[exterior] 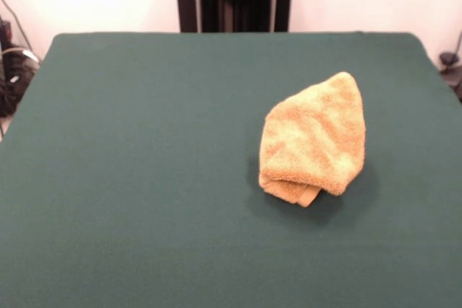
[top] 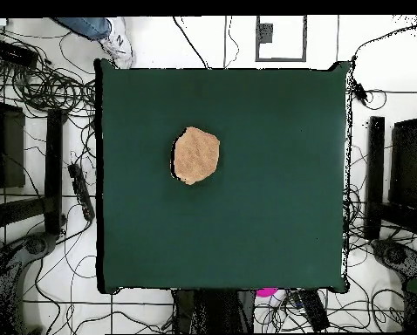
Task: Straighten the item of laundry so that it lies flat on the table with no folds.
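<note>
One yellow towel (exterior: 314, 138) lies folded over, right of centre on the green table (exterior: 144, 178). Only the overhead view shows a person's shoe (top: 118, 42), upper left. No gripper shows, so its state cannot be told.

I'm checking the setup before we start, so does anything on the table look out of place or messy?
Only the towel: it sits bunched and folded over on itself on the green table, with a doubled edge at its near end, not flat. No gripper is in view.
</note>
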Motion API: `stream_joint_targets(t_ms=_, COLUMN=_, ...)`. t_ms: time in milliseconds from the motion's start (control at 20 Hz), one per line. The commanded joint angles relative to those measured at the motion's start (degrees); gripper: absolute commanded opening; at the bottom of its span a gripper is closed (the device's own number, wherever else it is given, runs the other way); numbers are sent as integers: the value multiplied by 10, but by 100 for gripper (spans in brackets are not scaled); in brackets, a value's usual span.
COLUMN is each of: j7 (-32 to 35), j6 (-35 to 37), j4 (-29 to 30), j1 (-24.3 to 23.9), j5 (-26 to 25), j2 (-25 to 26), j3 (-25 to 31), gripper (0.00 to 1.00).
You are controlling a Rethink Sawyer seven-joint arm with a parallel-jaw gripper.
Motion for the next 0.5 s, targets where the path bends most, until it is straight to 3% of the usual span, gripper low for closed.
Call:
stream_joint_targets(t_ms=50, j7=-30, j6=108, j4=2, j1=-33, j5=1, j2=-17, j3=95, gripper=100)
stream_joint_targets(t_ms=500, j7=-26, j6=142, j4=-45, j1=-32, j5=-6, j2=12, j3=105, gripper=100)
